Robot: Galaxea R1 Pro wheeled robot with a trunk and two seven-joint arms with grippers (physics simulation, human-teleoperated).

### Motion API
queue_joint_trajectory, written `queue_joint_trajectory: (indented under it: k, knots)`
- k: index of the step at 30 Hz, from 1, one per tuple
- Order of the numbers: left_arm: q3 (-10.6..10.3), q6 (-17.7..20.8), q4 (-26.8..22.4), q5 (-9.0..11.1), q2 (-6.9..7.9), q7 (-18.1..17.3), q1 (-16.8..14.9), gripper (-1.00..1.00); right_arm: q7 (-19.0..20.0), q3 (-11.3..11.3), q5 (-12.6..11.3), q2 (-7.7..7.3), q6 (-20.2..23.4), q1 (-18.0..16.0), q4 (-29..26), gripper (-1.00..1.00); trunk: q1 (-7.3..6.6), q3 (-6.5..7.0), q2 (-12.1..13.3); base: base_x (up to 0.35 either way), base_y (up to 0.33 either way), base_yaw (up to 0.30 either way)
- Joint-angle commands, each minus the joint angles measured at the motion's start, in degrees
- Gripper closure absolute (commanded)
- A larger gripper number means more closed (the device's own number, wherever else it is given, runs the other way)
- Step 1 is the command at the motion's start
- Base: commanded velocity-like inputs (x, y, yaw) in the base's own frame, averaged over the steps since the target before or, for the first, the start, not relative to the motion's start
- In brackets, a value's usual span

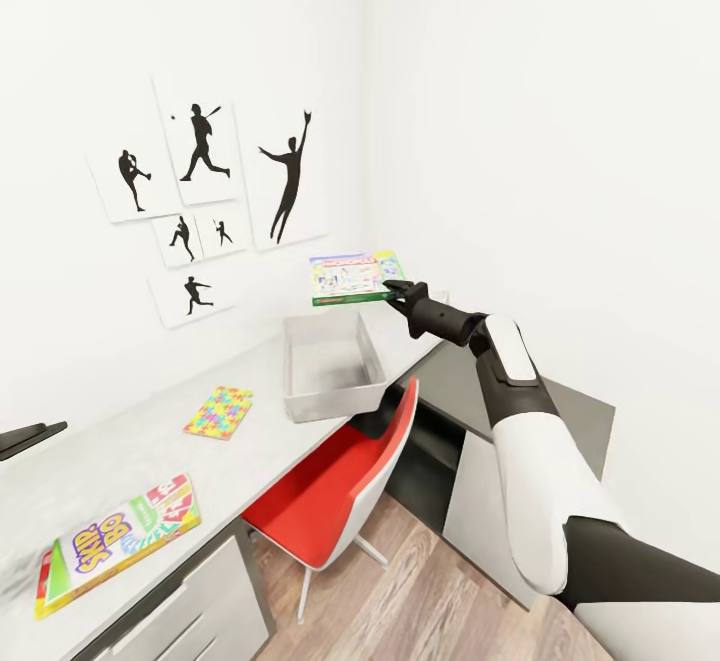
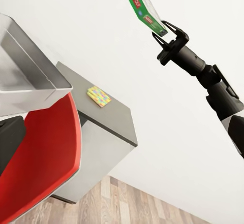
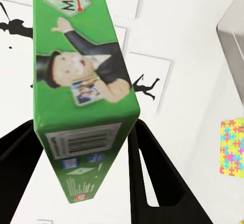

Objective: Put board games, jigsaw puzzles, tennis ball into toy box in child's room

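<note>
My right gripper (image 1: 397,290) is shut on a pale and green board game (image 1: 354,278), holding it in the air just beyond the far end of the light grey toy box (image 1: 331,365) on the table (image 1: 130,451). The right wrist view has the game's green edge (image 3: 81,82) clamped between the black fingers (image 3: 145,173). One jigsaw puzzle (image 1: 218,412) lies on the table left of the box. The Skip-Bo board game (image 1: 120,539) lies near the table's front. Another jigsaw puzzle (image 2: 98,96) rests on the lower dark desk (image 2: 112,113). My left gripper (image 1: 30,434) pokes in at the left edge, its jaws unreadable.
A red chair (image 1: 335,486) is tucked under the table below the toy box. White drawers (image 1: 190,606) sit under the table's near end. Black athlete pictures (image 1: 205,191) hang on the white wall. Wood plank floor (image 1: 420,601) lies between chair and lower desk.
</note>
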Motion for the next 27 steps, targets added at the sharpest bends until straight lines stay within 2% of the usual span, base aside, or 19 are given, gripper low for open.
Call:
queue_joint_trajectory:
  k: [1, 19, 27]
  knots:
    - [0.0, 0.6, 0.0, -0.1, 0.02, -0.3, -0.1, -1.0, -0.6, -0.2, -0.6, 0.07, 0.2, -0.1, -0.1, 1.0, 0.05, -0.14, -0.1, 0.088, -0.061, 0.053]
    - [-0.1, 0.7, 0.0, -0.3, 0.0, -0.3, -0.1, -1.0, -0.6, 0.0, -0.6, 0.07, -0.8, 0.0, 0.0, 1.0, 0.05, -0.14, -0.1, 0.09, 0.006, 0.253]
    - [-0.1, 0.7, 0.0, -0.3, -0.29, -0.3, -0.1, -1.0, -0.6, -0.2, -0.5, 0.07, -0.9, 0.0, 0.0, 1.0, 0.05, -0.14, -0.1, 0.093, -0.002, 0.062]
